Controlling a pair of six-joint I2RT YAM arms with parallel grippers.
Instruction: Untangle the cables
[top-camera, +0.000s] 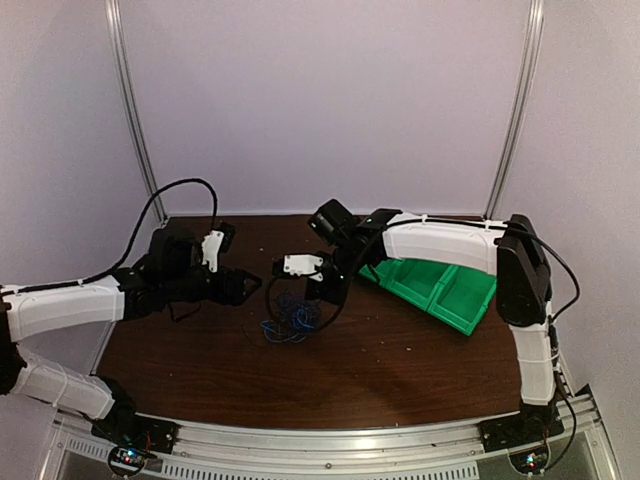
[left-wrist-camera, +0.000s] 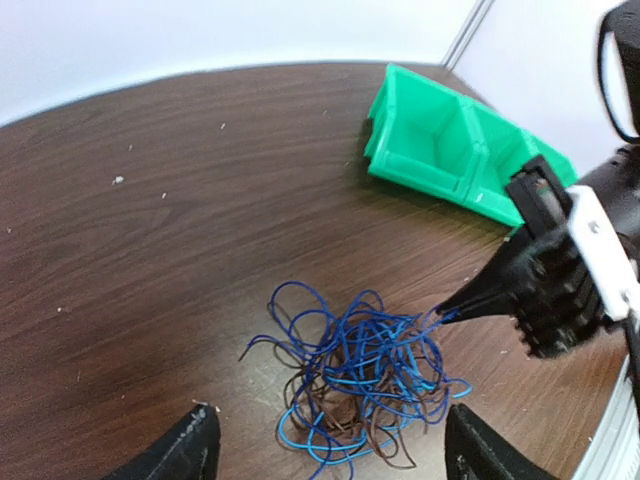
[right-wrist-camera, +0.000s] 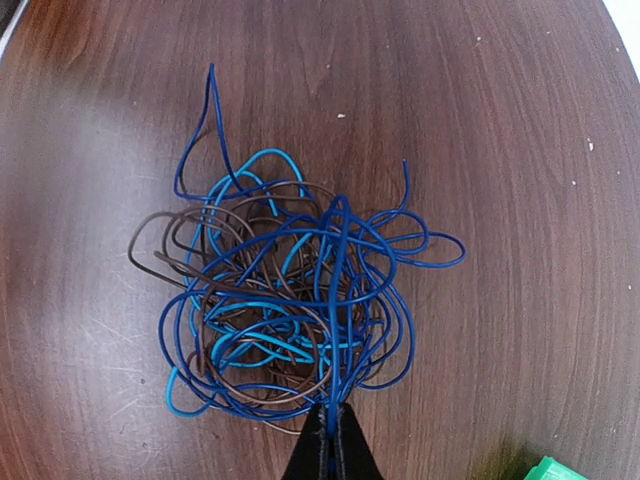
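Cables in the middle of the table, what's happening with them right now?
The right end effector is shut on a dark blue strand at the edge of the cables, a blue-and-brown tangle lying on the table. The left end effector hangs open near the heap, holding nothing. Nothing is separated yet. The green bin sits apart.

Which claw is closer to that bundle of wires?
Right. The right gripper is shut on a blue cable at the edge of the tangle; the left gripper hangs open, apart.
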